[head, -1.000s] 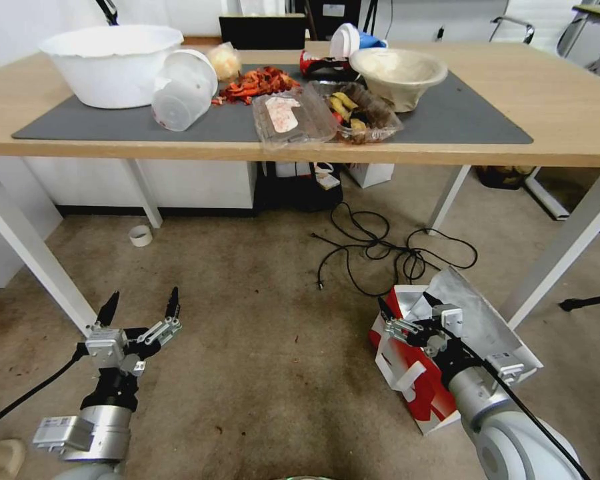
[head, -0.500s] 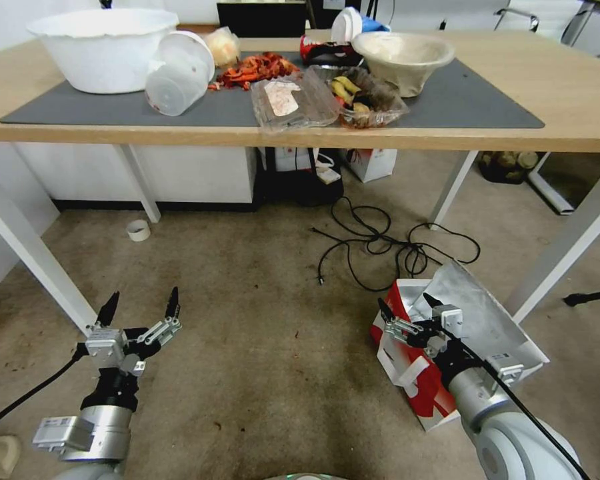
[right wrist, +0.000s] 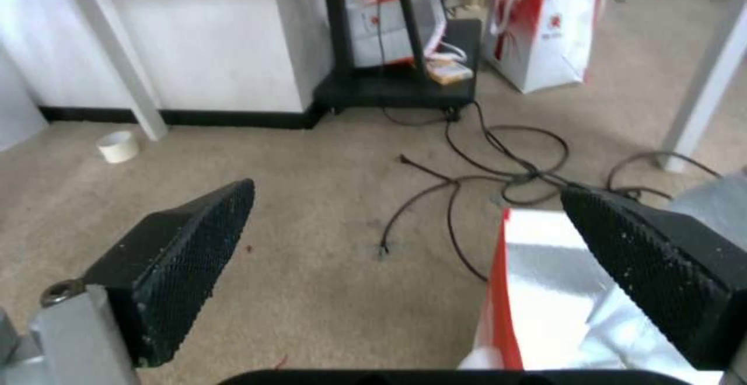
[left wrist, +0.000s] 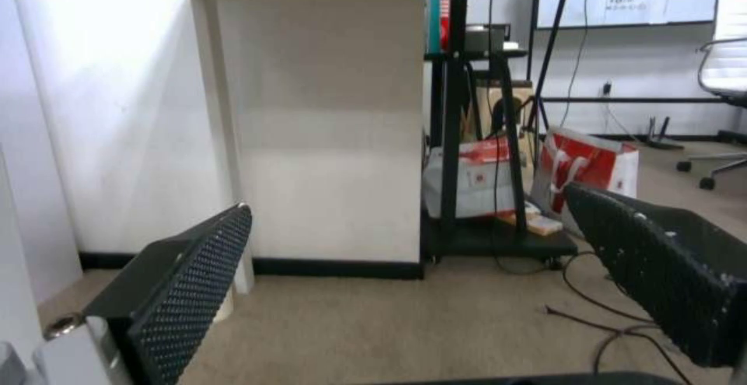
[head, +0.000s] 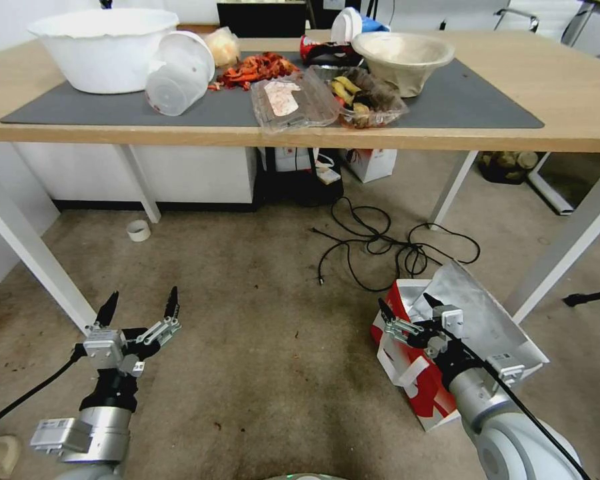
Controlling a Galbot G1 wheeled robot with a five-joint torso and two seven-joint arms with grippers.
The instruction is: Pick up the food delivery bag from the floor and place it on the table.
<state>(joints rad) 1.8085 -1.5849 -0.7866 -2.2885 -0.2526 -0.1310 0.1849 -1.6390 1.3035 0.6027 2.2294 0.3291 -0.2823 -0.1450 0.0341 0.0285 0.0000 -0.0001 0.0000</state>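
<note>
The food delivery bag [head: 417, 380], red and white with a foil-lined open mouth [right wrist: 545, 280], stands on the floor [head: 260, 347] at the right, beside a white table leg. My right gripper [head: 407, 305] hangs open at the bag's top rim. In the right wrist view, one of that gripper's [right wrist: 406, 186] fingers sits over the foil mouth and the other over bare floor, with the bag's red wall edge between them. My left gripper [head: 142, 300] is open low over the floor at the left, holding nothing. The table [head: 547, 73] with its dark grey mat [head: 473, 100] spans the back.
Black cables [head: 380, 250] sprawl just beyond the bag. White table legs [head: 567, 247] [head: 33, 260] flank both arms. A tape roll [head: 139, 231] lies at the left. Bowls, plastic containers and food scraps crowd the mat. Another red-and-white bag [right wrist: 545, 29] stands farther back under the table.
The head camera shifted slightly a second ago, so the table sits higher in the picture. Both grippers and the bag hold the same places since then.
</note>
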